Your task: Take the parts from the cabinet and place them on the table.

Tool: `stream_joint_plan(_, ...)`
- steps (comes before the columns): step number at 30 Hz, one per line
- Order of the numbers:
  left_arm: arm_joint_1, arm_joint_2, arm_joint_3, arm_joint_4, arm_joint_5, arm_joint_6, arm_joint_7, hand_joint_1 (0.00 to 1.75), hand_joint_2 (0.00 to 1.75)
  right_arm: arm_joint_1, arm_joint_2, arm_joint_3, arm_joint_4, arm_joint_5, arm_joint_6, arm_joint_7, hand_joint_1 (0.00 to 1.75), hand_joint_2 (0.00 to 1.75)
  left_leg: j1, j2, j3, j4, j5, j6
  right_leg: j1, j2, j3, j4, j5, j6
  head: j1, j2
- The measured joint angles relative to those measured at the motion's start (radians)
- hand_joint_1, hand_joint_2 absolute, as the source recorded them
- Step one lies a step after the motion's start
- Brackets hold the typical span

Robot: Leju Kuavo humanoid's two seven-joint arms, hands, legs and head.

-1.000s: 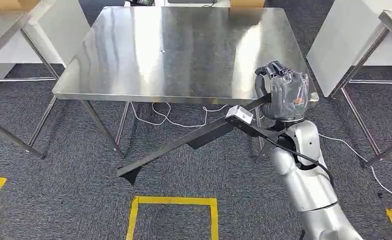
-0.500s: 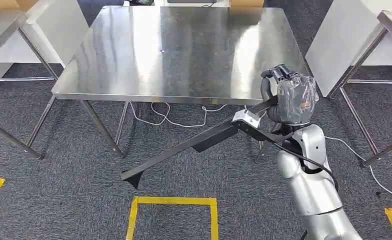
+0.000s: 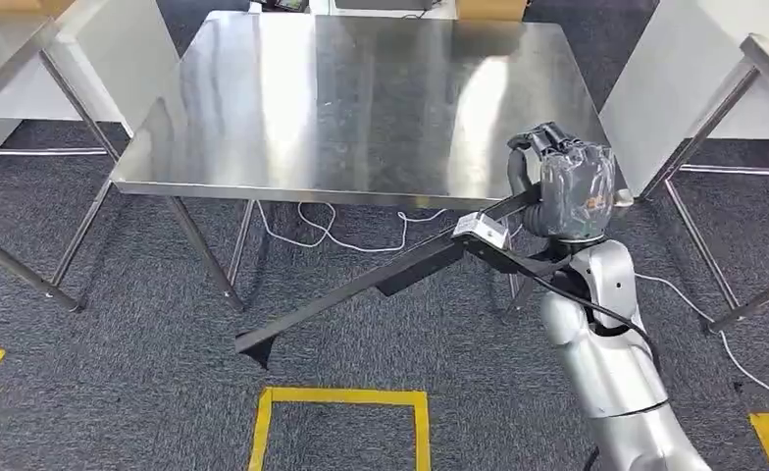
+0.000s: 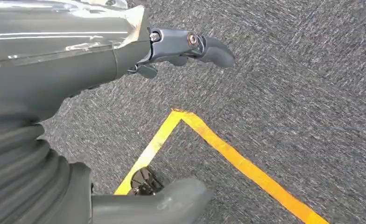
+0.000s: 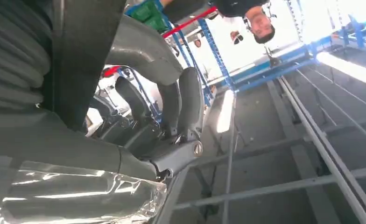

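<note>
The right robot hand [image 3: 565,186], wrapped in clear plastic film, has its dark fingers [image 3: 547,137] curled around one end of a long black angled metal bar [image 3: 361,285] and grips it just beside the near right corner of the shiny stainless-steel desk [image 3: 351,98]. The bar slopes down and to the left from the hand, below the desk's front edge, its far end hanging over the dark grey carpet floor [image 3: 116,373] near a yellow tape outline [image 3: 341,397]. The left robot hand [image 4: 78,93] hangs over the carpet beside yellow tape, fingers apart, holding nothing.
</note>
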Motion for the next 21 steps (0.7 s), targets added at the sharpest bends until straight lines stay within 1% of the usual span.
stream_joint_plan(1, 0.001, -0.002, 0.0, 0.0, 0.0, 0.0, 0.0, 0.0, 1.75, 0.002, 0.0, 0.0, 0.003, 0.0, 0.0, 0.0, 1.75, 1.75, 0.0, 0.0, -0.002, 0.0, -0.002, 0.0, -0.001, 0.0, -0.039, 0.08, -0.031, -0.002, 0.0, 0.0)
stream_joint_plan(2, 0.001, -0.002, 0.0, 0.0, 0.0, 0.0, 0.0, 0.0, 1.75, 0.004, -0.001, 0.0, 0.005, 0.0, 0.0, 0.0, 1.75, 1.75, 0.0, 0.0, -0.002, 0.0, -0.002, 0.0, -0.001, 0.0, -0.063, 0.13, -0.045, 0.002, 0.002, 0.0)
stream_joint_plan(3, 0.002, -0.003, 0.0, 0.0, 0.0, 0.0, 0.0, 0.0, 1.75, 0.006, -0.001, 0.0, 0.007, 0.0, 0.0, 0.0, 1.75, 1.75, 0.0, 0.0, -0.002, 0.0, -0.003, -0.001, -0.003, 0.0, -0.066, 0.133, -0.042, 0.006, 0.001, 0.0)
stream_joint_plan(4, 0.003, -0.004, 0.0, 0.001, 0.002, -0.002, 0.002, 0.0, 1.75, 0.006, -0.001, 0.0, 0.007, 0.0, 0.0, 0.0, 1.75, 1.75, 0.002, -0.001, -0.001, 0.001, -0.004, -0.004, -0.006, -0.001, -0.042, 0.084, -0.02, 0.022, 0.002, 0.0)
stream_joint_plan(5, 0.003, -0.004, 0.0, 0.001, 0.002, -0.004, 0.003, 0.0, 1.75, 0.005, 0.0, 0.0, 0.007, 0.0, 0.0, 0.0, 1.75, 1.75, 0.003, -0.003, 0.002, 0.002, -0.006, -0.008, -0.01, -0.001, -0.002, 0.003, 0.014, 0.041, 0.002, 0.0)
stream_joint_plan(6, 0.002, -0.005, 0.0, 0.002, 0.003, -0.007, 0.004, 0.0, 1.75, 0.004, 0.0, 0.0, 0.007, 0.0, 0.0, 0.0, 1.75, 1.75, 0.005, -0.004, 0.004, 0.005, -0.009, -0.013, -0.016, 0.0, 0.046, -0.093, 0.052, 0.053, 0.002, 0.0)
stream_joint_plan(7, 0.002, -0.004, 0.0, 0.002, 0.003, -0.009, 0.006, 0.0, 1.75, 0.003, 0.0, 0.0, 0.007, 0.0, 0.0, 0.0, 1.75, 1.75, 0.005, -0.005, 0.003, 0.01, -0.013, -0.022, -0.021, 0.001, 0.074, -0.164, 0.073, 0.053, 0.003, 0.0)
stream_joint_plan(8, 0.002, -0.003, 0.0, 0.002, 0.003, -0.01, 0.008, 0.0, 1.75, 0.004, 0.002, 0.002, 0.008, 0.002, 0.0, 0.0, 1.75, 1.75, 0.002, -0.006, 0.003, 0.013, -0.015, -0.029, -0.005, 0.001, 0.067, -0.163, 0.041, 0.028, 0.003, 0.0)
stream_joint_plan(9, 0.002, -0.004, 0.0, 0.002, 0.003, -0.011, 0.01, 0.0, 1.75, 0.004, 0.002, 0.003, 0.008, 0.004, 0.0, 0.0, 1.75, 1.75, 0.001, -0.007, -0.004, 0.013, -0.019, -0.038, -0.005, 0.0, 0.079, -0.16, 0.046, 0.005, 0.003, 0.0)
stream_joint_plan(10, 0.003, -0.004, 0.0, 0.002, 0.003, -0.011, 0.011, 0.0, 1.75, 0.007, 0.004, 0.003, 0.008, 0.008, 0.0, 0.0, 1.75, 1.75, 0.001, -0.007, -0.002, 0.022, -0.017, -0.044, -0.005, 0.0, 0.076, -0.161, 0.063, -0.009, -0.001, 0.0)
stream_joint_plan(11, 0.003, -0.003, 0.0, 0.002, 0.003, -0.011, 0.011, 0.0, 1.75, 0.008, 0.005, 0.004, 0.008, 0.011, 0.0, 0.0, 1.75, 1.75, 0.002, -0.007, 0.0, 0.022, -0.017, -0.045, -0.004, -0.001, 0.079, -0.161, 0.064, -0.019, -0.002, 0.0)
stream_joint_plan(12, 0.003, -0.002, 0.0, 0.002, 0.004, -0.011, 0.012, 0.0, 1.75, 0.009, 0.006, 0.004, 0.007, 0.014, 0.0, 0.0, 1.75, 1.75, 0.005, -0.004, -0.002, 0.024, -0.022, -0.05, -0.011, -0.002, 0.088, -0.162, 0.066, -0.025, -0.002, 0.0)
stream_joint_plan(13, 0.003, -0.002, 0.0, 0.002, 0.004, -0.011, 0.013, 0.0, 1.75, 0.007, 0.009, 0.004, 0.006, 0.016, 0.0, 0.0, 1.75, 1.75, 0.006, 0.017, -0.008, 0.045, -0.031, -0.055, -0.01, -0.003, 0.093, -0.162, 0.065, -0.028, -0.002, 0.0)
stream_joint_plan(14, 0.002, -0.002, 0.0, 0.002, 0.004, -0.01, 0.014, 0.0, 1.75, 0.006, 0.011, 0.005, 0.006, 0.017, 0.0, 0.0, 1.75, 1.75, 0.006, 0.031, -0.035, 0.093, -0.052, -0.06, -0.008, -0.004, 0.097, -0.162, 0.061, -0.035, -0.008, 0.0)
stream_joint_plan(15, 0.0, -0.002, 0.0, 0.002, 0.004, -0.01, 0.014, 0.0, 1.75, 0.007, 0.013, 0.005, 0.006, 0.018, 0.0, 0.0, 1.75, 1.75, 0.007, 0.037, -0.074, 0.163, -0.082, -0.064, -0.006, -0.006, 0.099, -0.162, 0.057, -0.04, -0.006, 0.0)
stream_joint_plan(16, 0.0, -0.003, 0.0, 0.002, 0.004, -0.01, 0.015, 0.0, 1.75, 0.008, 0.014, 0.005, 0.006, 0.019, 0.0, 0.0, 1.75, 1.75, 0.007, 0.04, -0.125, 0.244, -0.114, -0.065, -0.002, -0.007, 0.102, -0.162, 0.053, -0.046, -0.008, 0.0)
stream_joint_plan(17, 0.001, -0.003, 0.0, 0.003, 0.004, -0.01, 0.018, 0.0, 1.75, 0.012, 0.015, 0.005, 0.006, 0.019, 0.0, 0.0, 1.75, 1.75, 0.008, 0.041, -0.169, 0.309, -0.132, -0.065, 0.002, -0.008, 0.105, -0.162, 0.049, -0.051, -0.009, 0.0)
stream_joint_plan(18, 0.002, -0.003, 0.0, 0.004, 0.004, -0.01, 0.018, 0.0, 1.75, 0.016, 0.016, 0.006, 0.006, 0.02, 0.0, 0.0, 1.75, 1.75, 0.008, 0.042, -0.194, 0.329, -0.126, -0.063, 0.005, -0.008, 0.111, -0.162, 0.043, -0.053, -0.008, 0.0)
stream_joint_plan(19, 0.003, -0.003, 0.0, 0.004, 0.004, -0.01, 0.019, 0.0, 1.75, 0.02, 0.016, 0.007, 0.006, 0.02, 0.0, 0.0, 1.75, 1.75, 0.008, 0.042, -0.191, 0.299, -0.092, -0.058, 0.008, -0.009, 0.12, -0.162, 0.036, -0.054, -0.01, 0.0)
stream_joint_plan(20, 0.003, -0.003, 0.001, 0.004, 0.004, -0.01, 0.019, 0.0, 1.75, 0.02, 0.018, 0.009, 0.006, 0.02, 0.0, 0.0, 1.75, 1.75, 0.005, 0.042, -0.167, 0.232, -0.042, -0.05, 0.011, -0.009, 0.131, -0.162, 0.028, -0.054, -0.009, 0.0)
stream_joint_plan(21, 0.003, -0.003, 0.001, 0.004, 0.004, -0.01, 0.019, 0.0, 1.75, 0.019, 0.018, 0.009, 0.006, 0.02, 0.0, 0.0, 1.75, 1.75, 0.001, 0.042, -0.13, 0.142, 0.014, -0.039, 0.014, -0.009, 0.144, -0.162, 0.02, -0.053, -0.009, 0.0)
